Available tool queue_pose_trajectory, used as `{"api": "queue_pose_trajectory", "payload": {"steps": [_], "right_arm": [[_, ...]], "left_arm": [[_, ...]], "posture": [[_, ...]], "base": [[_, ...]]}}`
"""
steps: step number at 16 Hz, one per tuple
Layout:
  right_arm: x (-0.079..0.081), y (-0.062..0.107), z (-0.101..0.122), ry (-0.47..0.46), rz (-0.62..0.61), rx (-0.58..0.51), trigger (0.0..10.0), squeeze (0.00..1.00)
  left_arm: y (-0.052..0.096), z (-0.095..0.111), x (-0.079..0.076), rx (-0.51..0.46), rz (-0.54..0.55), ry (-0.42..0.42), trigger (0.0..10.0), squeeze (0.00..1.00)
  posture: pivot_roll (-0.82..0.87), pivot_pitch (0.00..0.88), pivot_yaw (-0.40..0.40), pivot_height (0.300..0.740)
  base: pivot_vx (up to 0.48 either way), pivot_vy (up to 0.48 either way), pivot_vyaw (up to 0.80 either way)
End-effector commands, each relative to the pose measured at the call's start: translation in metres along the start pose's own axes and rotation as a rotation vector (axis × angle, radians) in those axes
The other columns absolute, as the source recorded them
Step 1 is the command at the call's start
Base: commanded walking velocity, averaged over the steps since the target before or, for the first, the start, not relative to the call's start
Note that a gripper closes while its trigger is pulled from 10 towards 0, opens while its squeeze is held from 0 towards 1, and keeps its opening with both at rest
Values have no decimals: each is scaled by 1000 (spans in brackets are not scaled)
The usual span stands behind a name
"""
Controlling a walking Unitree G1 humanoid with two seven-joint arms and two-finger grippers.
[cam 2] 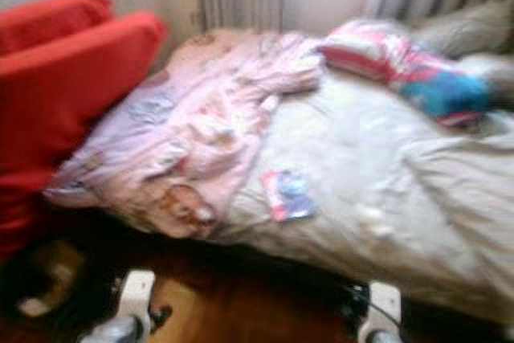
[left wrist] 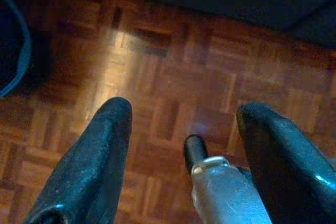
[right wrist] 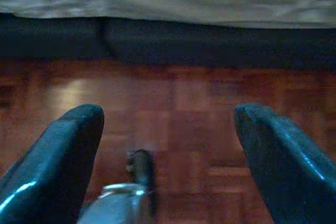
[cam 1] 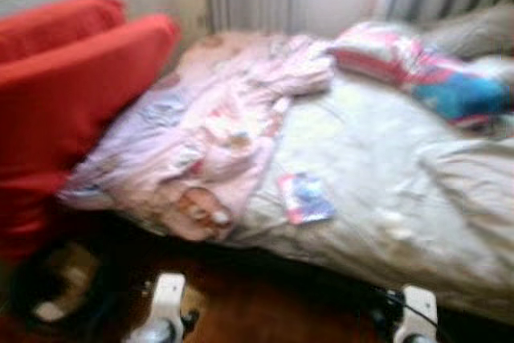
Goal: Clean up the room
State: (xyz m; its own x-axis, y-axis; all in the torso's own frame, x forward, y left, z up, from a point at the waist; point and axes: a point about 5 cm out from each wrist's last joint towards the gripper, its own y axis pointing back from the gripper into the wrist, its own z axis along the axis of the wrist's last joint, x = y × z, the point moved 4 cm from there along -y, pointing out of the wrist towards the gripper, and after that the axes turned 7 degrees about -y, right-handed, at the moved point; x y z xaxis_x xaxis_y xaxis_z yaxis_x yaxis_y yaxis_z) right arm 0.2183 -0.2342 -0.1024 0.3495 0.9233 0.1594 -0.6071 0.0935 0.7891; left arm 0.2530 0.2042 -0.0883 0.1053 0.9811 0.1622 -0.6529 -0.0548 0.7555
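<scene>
ahead, a rumpled bed [cam 1: 385,198] carries a pink blanket [cam 1: 217,134] at left and a small booklet [cam 1: 305,197] near its edge; red armchair [cam 1: 64,86] left; left gripper [left wrist: 181,129] and right gripper [right wrist: 168,129] spread over parquet floor [left wrist: 173,72].

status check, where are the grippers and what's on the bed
Left gripper and right gripper open, empty, low over the wood floor. Pink blanket bunched on the bed, small booklet beside it. Red chair to the left.
</scene>
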Motion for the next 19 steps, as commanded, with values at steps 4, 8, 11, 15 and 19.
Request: {"api": "queue_pose_trajectory", "payload": {"steps": [4, 8, 11, 15, 19], "right_arm": [[7, -1, -5, -12, 17, 7, 10000, 0], [8, -1, -4, -17, 17, 3, 10000, 0], [7, -1, -5, -14, 15, 8, 10000, 0], [7, -1, -3, -24, 14, -5, 10000, 0], [7, -1, -2, -27, 17, -9, 10000, 0]], "left_arm": [[2, -15, 5, 42, 15, 16, 10000, 0], [3, -17, 12, 43, 26, 31, 10000, 0], [4, -20, 16, 53, 31, 36, 10000, 0], [4, -21, 15, 56, 34, 42, 10000, 0], [4, -19, 13, 53, 32, 47, 10000, 0]], "posture": [[67, 41, -5, 740], [67, 47, -4, 740], [68, 53, -6, 740], [68, 62, -9, 740], [67, 66, -11, 740]], "base": [[0, 0, 0], [0, 0, 0], [0, 0, 0], [66, 0, 0], [288, 0, 0]]}}
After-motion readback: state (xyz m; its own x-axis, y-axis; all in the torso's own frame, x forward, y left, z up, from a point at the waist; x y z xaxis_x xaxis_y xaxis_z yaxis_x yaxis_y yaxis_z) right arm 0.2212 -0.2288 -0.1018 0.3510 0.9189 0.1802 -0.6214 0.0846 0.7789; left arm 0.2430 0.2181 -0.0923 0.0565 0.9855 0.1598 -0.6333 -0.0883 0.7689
